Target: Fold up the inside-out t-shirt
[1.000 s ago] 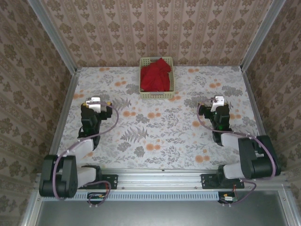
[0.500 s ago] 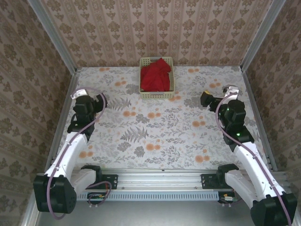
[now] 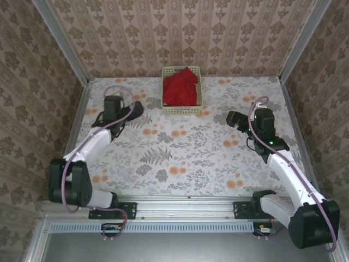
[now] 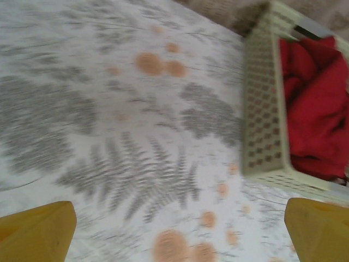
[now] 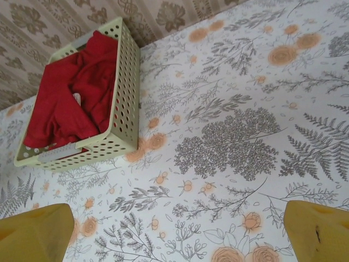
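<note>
Both sets of fingers spread wide and empty: the red t-shirt point(image 3: 180, 87) sits bunched in the basket point(image 3: 182, 110) at twelve o'clock on the table point(image 3: 185, 158), two o'clock from the left claw point(image 3: 137, 108), ten o'clock from the right claw point(image 3: 231, 118), and the left looks nearer.

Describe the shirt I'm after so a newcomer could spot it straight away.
Start at the floral-patterned table and look to the middle of its far edge, where a pale yellow-green perforated basket sits. The t-shirt is the crumpled cloth heaped inside it. It is the one solid red thing among pale prints.
</note>
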`<move>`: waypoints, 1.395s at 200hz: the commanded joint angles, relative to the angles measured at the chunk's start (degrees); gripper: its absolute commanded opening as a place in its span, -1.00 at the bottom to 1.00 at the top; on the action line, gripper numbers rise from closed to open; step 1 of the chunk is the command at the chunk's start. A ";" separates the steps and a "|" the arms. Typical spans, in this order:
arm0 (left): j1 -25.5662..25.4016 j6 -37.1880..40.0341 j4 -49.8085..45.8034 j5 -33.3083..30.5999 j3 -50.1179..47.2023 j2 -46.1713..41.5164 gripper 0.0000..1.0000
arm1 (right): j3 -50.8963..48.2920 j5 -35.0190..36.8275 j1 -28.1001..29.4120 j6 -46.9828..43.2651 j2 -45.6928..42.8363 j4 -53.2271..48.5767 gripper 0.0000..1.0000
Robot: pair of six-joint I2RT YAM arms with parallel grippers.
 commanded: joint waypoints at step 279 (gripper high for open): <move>-18.00 1.50 -44.88 -14.80 95.21 74.45 -0.23 | -1.62 7.36 9.31 1.03 -7.12 -11.56 1.00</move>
